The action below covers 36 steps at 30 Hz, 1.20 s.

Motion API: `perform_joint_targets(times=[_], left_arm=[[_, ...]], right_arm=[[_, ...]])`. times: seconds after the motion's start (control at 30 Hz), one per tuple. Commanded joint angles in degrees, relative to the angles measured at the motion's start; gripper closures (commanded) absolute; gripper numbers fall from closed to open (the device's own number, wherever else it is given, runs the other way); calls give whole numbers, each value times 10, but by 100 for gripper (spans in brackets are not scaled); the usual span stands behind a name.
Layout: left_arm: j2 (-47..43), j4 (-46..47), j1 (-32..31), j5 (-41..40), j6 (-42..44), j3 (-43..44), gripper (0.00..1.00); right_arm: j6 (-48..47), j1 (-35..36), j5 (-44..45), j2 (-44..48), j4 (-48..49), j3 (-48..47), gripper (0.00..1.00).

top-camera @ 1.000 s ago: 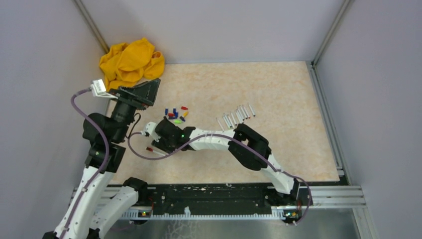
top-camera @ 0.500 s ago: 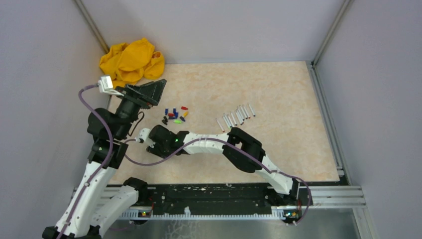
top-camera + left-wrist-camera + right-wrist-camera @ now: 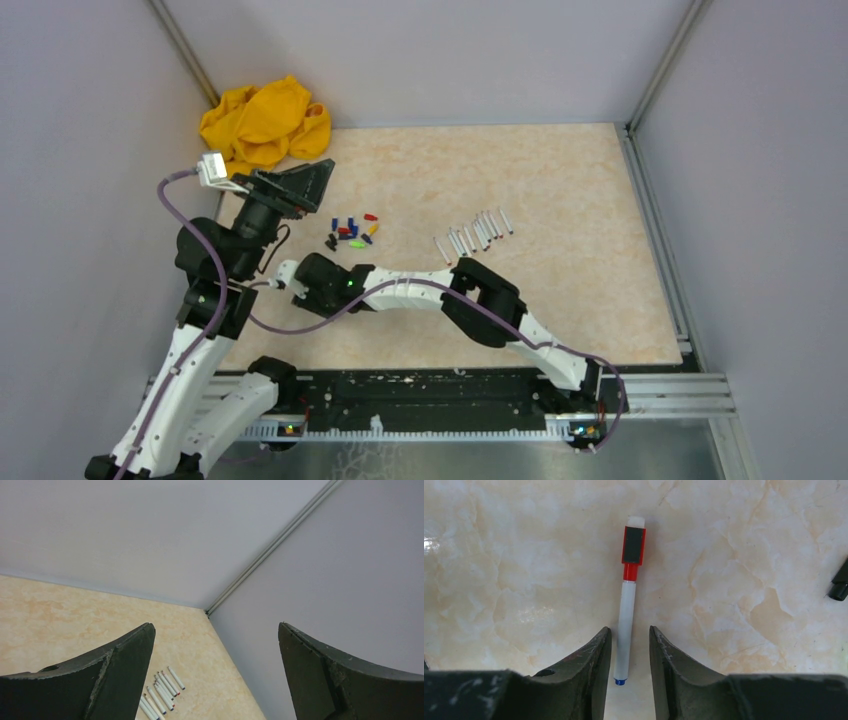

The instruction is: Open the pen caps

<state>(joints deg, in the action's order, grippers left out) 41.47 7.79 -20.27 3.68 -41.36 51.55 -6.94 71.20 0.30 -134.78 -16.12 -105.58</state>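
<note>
A white marker (image 3: 626, 625) lies on the table, its red cap (image 3: 632, 550) carrying a black pad and pointing away from my right gripper (image 3: 629, 630). That gripper is low over the table and narrowly open, one jaw on each side of the barrel, with a gap showing on the right side. In the top view the right gripper (image 3: 296, 287) covers this marker. My left gripper (image 3: 324, 186) is raised, wide open and empty (image 3: 215, 627). Several loose pen caps (image 3: 350, 230) in red, blue, yellow, green and black lie in a small pile.
A row of uncapped white marker barrels (image 3: 475, 232) lies right of the caps, and shows in the left wrist view (image 3: 160, 692). A yellow cloth (image 3: 265, 125) is bunched in the far left corner. A black cap (image 3: 839, 587) lies at the right edge of the right wrist view.
My right arm has reached further left and now covers the red-capped marker. My left gripper shifted slightly right, then stayed still.
</note>
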Motion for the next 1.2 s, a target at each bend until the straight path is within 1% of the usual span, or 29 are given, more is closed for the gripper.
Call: perform_joint_targets(times=[0.0, 0.07, 0.17, 0.2, 0.27, 0.4, 0.63, 0.7, 0.93, 1.17], left_arm=[[-7, 17, -3, -3, 3, -5, 1], [-7, 15, -2, -9, 4, -6, 1], [-5, 10, -3, -22, 8, -5, 1], [-5, 7, -3, -27, 9, -5, 1], [-3, -1, -2, -31, 8, -2, 1], [4, -13, -2, -81, -1, -3, 1], [53, -23, -3, -129, -34, -10, 1], [65, -18, -3, -134, -40, -16, 1], [124, -10, -2, -124, -50, -19, 1], [180, 0, -3, -81, -54, -32, 1]], right_arm=[[0, 5, -1, -12, -15, -22, 72], [2, 4, 0, -11, -17, -15, 85], [9, 2, 1, 0, -6, 11, 98], [12, 0, 1, 5, 0, 23, 100], [19, -4, 0, 22, 18, 49, 100], [34, -17, 0, 60, 59, 109, 100], [57, -54, -1, 147, 146, 240, 100], [60, -64, -1, 164, 156, 267, 100], [65, -93, -1, 228, 207, 354, 100], [82, -122, 5, 282, 220, 392, 100]])
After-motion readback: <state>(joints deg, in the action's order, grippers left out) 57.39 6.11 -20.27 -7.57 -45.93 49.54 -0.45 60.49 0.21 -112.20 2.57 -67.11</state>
